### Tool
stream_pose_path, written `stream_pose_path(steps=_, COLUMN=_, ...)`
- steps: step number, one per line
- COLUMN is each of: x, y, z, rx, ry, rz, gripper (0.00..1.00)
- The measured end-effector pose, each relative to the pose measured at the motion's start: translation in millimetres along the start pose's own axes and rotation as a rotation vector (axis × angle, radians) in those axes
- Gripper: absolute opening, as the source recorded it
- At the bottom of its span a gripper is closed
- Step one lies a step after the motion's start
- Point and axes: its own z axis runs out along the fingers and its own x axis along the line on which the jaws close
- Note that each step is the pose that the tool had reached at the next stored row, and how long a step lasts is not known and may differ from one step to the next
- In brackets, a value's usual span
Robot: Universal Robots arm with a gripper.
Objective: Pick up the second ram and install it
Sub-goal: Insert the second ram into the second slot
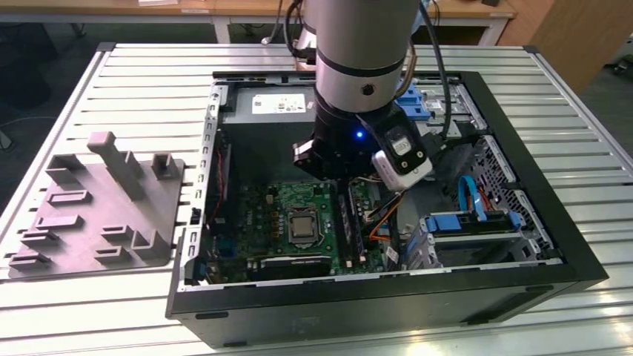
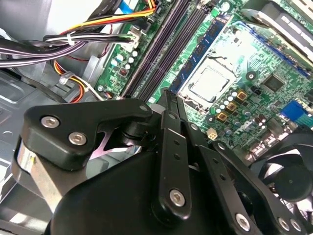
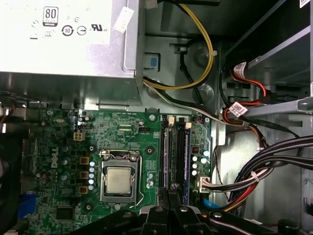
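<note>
Just beside the CPU socket (image 3: pixel 119 178) | your tool (image 3: pixel 172 189) sits over the RAM slots (image 3: pixel 176 147) | tips closed together | you cannot tell whether they pinch the second ram

Slatted metal table (image 1: pixel 148 81), wooden desk (image 1: pixel 79 9) behind

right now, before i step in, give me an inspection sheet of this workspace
surface: slatted metal table, bearing an open computer case.
job's things: memory slots on the motherboard, beside the processor socket; whether they are filled cannot be told.
clutter: grey slotted fixture block on the table, at the exterior view's left of the case.
tool: inside the case, over the memory slots.
cables: yellow wires and tied black bundles beside the motherboard; a blue cable inside the case.
surroundings: wooden desks behind the table.
</note>
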Motion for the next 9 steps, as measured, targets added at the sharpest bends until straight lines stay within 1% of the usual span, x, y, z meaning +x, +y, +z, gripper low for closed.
stream_pose_path(steps=5, x=-0.6, y=0.6, z=3.7, rx=-0.0001, ry=0.0002, rz=-0.003, gripper=0.11)
stream_pose_path(steps=9, x=-0.7, y=1.7, z=9.2, rx=-0.0001, ry=0.0002, rz=-0.003, gripper=0.11)
